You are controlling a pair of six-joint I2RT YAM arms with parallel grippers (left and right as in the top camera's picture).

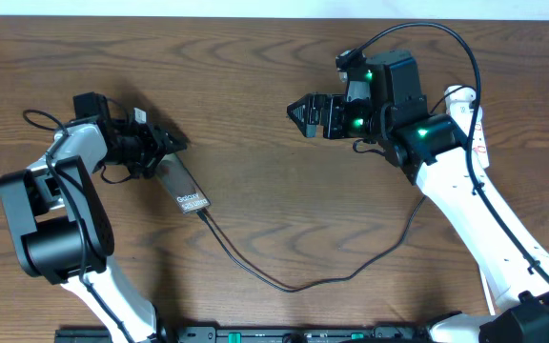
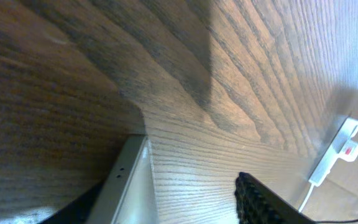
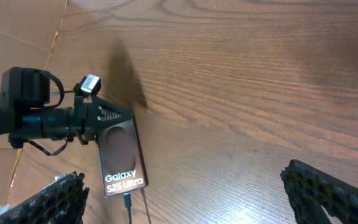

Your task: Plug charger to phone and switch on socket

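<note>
The phone (image 1: pixel 187 189) lies flat at left centre, a dark bronze slab with white "Galaxy" lettering, and also shows in the right wrist view (image 3: pixel 122 155). The charger cable (image 1: pixel 294 285) runs from the right arm's side in a loop, and its small black plug (image 3: pixel 127 200) sits in the phone's near end. My left gripper (image 1: pixel 167 146) is open at the phone's far end, with the phone's pale edge (image 2: pixel 129 180) against one finger. My right gripper (image 1: pixel 305 114) is open and empty, hovering right of the phone. The white socket (image 2: pixel 336 153) with a red switch lies far right, mostly under my right arm (image 1: pixel 478 133).
The brown wooden table (image 1: pixel 255 57) carries nothing else. The robot bases and a black rail (image 1: pixel 255 334) line the front edge. Thick black robot cables (image 1: pixel 446 38) arch over the right wrist.
</note>
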